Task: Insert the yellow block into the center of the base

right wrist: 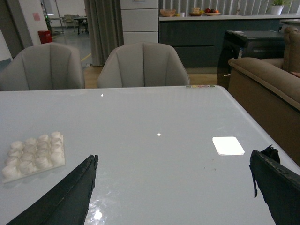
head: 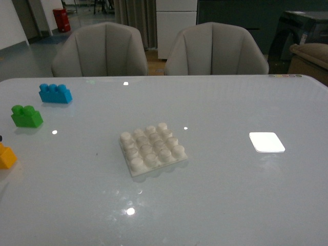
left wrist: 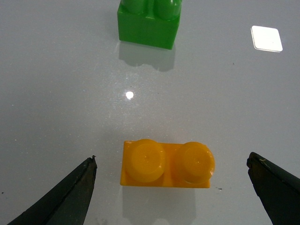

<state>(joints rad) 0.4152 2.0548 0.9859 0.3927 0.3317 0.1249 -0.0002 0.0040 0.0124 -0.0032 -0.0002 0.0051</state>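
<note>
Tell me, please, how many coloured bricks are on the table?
3, all far left: blue brick farthest, green brick nearer, yellow block nearest, cut by the frame edge. More may lie outside view.

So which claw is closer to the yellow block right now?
Left. The left claw hangs open astride the yellow block; the right claw hangs open over the table, that block outside its view.

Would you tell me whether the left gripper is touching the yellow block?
Apart: the left wrist view shows bare table between the block and both fingers.
</note>
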